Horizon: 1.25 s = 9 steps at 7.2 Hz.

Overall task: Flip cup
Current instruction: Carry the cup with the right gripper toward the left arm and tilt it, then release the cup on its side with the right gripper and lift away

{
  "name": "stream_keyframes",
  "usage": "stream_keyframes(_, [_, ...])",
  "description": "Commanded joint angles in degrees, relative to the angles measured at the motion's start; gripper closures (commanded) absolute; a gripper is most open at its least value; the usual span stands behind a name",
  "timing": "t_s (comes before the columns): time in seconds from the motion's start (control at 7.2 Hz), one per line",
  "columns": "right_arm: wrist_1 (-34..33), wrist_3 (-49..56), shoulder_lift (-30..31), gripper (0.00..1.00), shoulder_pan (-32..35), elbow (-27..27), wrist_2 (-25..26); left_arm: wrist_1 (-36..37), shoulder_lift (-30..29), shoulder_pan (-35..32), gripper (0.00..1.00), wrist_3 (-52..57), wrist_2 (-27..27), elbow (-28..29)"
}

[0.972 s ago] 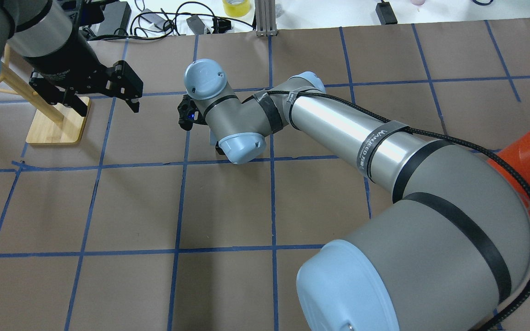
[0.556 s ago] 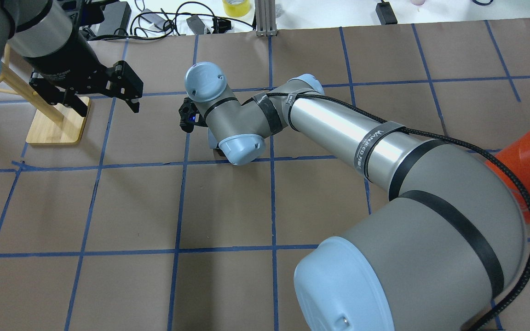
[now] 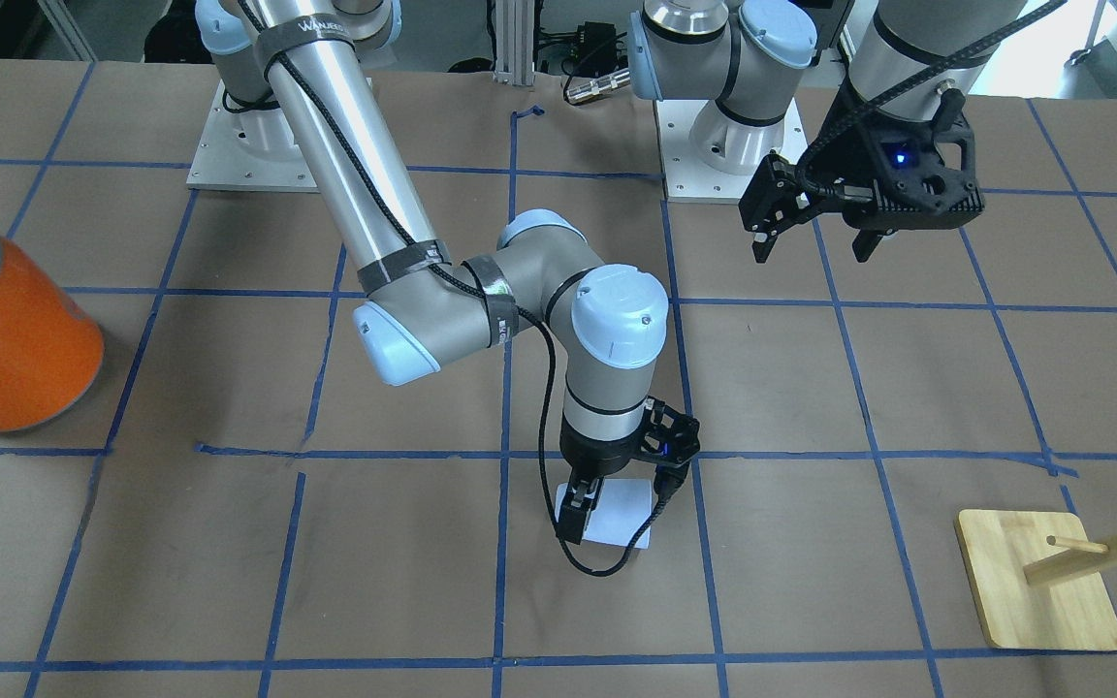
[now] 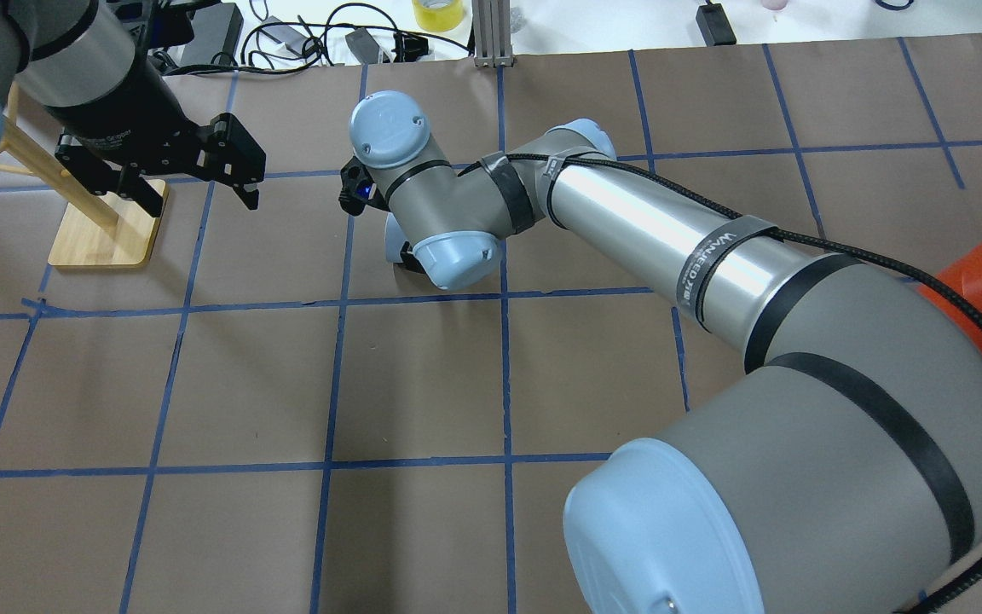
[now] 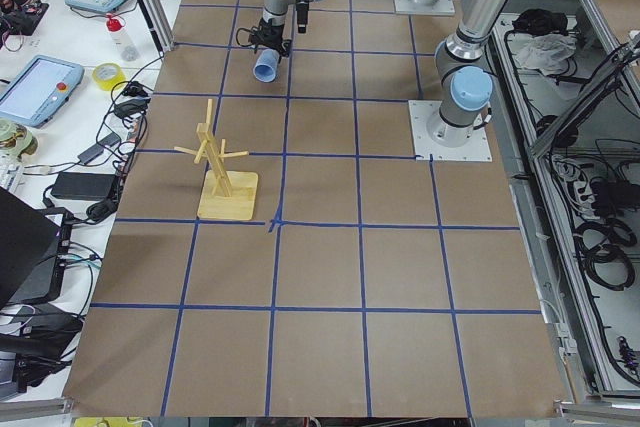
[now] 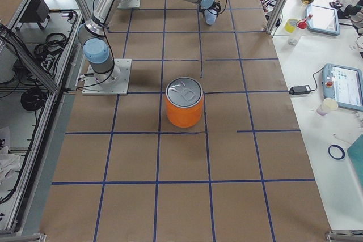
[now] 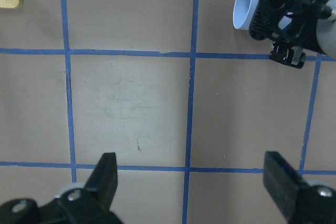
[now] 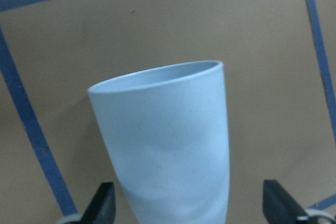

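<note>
Right wrist-mounted: you see the cup (image 8: 168, 145) between the spread fingers of the right gripper (image 8: 189, 195).
Toward the operators' edge of the table (image 3: 374, 601); left gripper (image 7: 190, 163) hangs apart, fingers wide.

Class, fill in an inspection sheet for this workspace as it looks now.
Surface: table covered in brown paper with a blue tape grid.
Job's things: cup lying on its side.
Clutter: orange container, upright; wooden rack.
Grippers: right claw open, straddling the cup; left claw open, empty, above the table.
Cables: black cable along the right arm, looping beside the cup.
Surroundings: side benches with tablets and a tape roll.
</note>
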<state>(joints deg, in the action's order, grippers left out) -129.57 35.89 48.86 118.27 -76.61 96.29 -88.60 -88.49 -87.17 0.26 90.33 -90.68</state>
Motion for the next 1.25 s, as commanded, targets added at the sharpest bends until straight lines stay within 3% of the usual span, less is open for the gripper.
stream_keyframes(0.0, [4.9, -21.7, 2.6, 0.00, -3.2, 0.0, -1.8, 0.9, -1.1, 0.2, 0.00, 2.5, -0.2, 0.0])
stream_keyframes(0.14, [7.1, -31.0, 3.9, 0.00, -6.9, 0.1, -2.3, 2.5, -2.6, 0.8, 0.00, 5.9, -0.8, 0.2])
stream_keyframes(0.28, [13.2, -33.1, 5.4, 0.00, -10.3, -0.1, -2.4, 4.2, -5.3, 3.2, 0.00, 6.3, -3.5, 0.6])
stream_keyframes(0.42, [15.6, -36.2, 6.0, 0.00, -12.4, 0.0, -1.7, 9.6, -9.6, 4.8, 0.00, 6.4, -10.0, 0.3])
stream_keyframes(0.69, [16.5, -42.9, 6.5, 0.00, -15.2, -1.2, -1.5, 14.3, -18.6, 5.1, 0.00, 8.6, -13.8, 1.4])
stream_keyframes(1.11, [16.5, -43.4, 6.3, 0.00, -16.7, -1.3, -1.3, 17.2, -28.6, 6.1, 0.00, 16.8, -26.9, 1.7])
